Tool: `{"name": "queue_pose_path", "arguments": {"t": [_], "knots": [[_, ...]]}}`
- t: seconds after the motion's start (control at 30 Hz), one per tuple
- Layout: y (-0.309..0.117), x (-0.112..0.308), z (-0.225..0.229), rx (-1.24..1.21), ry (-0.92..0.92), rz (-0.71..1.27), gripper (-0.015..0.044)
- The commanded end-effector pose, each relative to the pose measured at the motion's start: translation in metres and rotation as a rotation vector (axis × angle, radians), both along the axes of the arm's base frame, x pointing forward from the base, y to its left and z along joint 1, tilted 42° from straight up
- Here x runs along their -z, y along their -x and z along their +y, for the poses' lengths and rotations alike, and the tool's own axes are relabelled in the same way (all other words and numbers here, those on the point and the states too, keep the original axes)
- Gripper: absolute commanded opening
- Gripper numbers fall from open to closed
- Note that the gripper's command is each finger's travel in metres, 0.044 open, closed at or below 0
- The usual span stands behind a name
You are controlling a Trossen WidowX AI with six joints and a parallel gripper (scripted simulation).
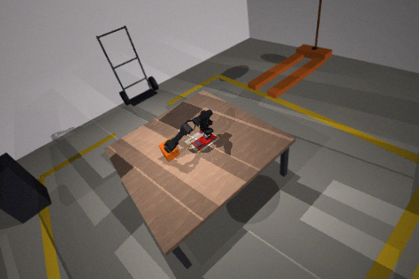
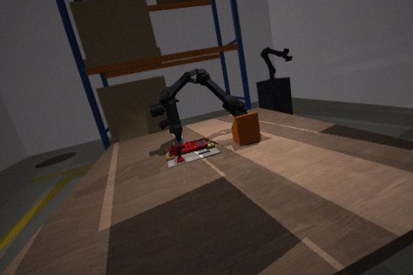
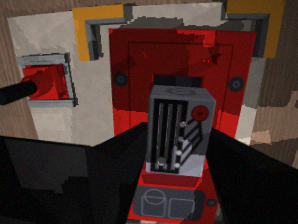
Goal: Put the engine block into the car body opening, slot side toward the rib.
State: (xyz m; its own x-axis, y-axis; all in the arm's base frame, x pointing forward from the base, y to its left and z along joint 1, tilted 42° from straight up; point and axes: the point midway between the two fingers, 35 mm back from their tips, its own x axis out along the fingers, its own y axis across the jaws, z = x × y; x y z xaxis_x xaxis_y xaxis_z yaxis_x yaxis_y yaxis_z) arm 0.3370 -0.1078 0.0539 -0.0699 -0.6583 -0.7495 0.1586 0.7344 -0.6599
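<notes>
My gripper [image 1: 207, 135] [image 2: 179, 140] [image 3: 176, 131] is shut on the engine block, one dark finger on each side. The engine block [image 3: 170, 97] is a grey box with dark grooves and a red disc on its upward face. The red car body [image 1: 204, 141] [image 2: 198, 144] [image 3: 120, 50] lies on the table under the gripper. In the wrist view the dark opening [image 3: 170, 79] shows just beyond the block's far end, partly covered by it. The block appears to be above the body; its exact height is hard to tell. The rib cannot be made out.
The car body lies on a light grey board [image 2: 192, 157] [image 3: 90, 125] with yellow corner brackets [image 3: 102, 11]. Left in the wrist view, a red piece [image 3: 57, 80] sits in a grey square frame with a black rod. The arm's orange base [image 1: 170, 153] [image 2: 247, 130] stands beside the board.
</notes>
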Motion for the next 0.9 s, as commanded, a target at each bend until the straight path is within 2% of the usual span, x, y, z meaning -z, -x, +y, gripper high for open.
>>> {"name": "queue_pose_path", "arguments": {"t": [0.0,0.4,0.87], "knots": [[-0.0006,-0.0002,-0.0003,0.004,0.003,-0.006,0.0158],[-0.0012,-0.0004,-0.0006,-0.068,-0.003,0.058,0.0158],[-0.0011,-0.0005,-0.0006,-0.031,0.0,0.025,0.0158]]}}
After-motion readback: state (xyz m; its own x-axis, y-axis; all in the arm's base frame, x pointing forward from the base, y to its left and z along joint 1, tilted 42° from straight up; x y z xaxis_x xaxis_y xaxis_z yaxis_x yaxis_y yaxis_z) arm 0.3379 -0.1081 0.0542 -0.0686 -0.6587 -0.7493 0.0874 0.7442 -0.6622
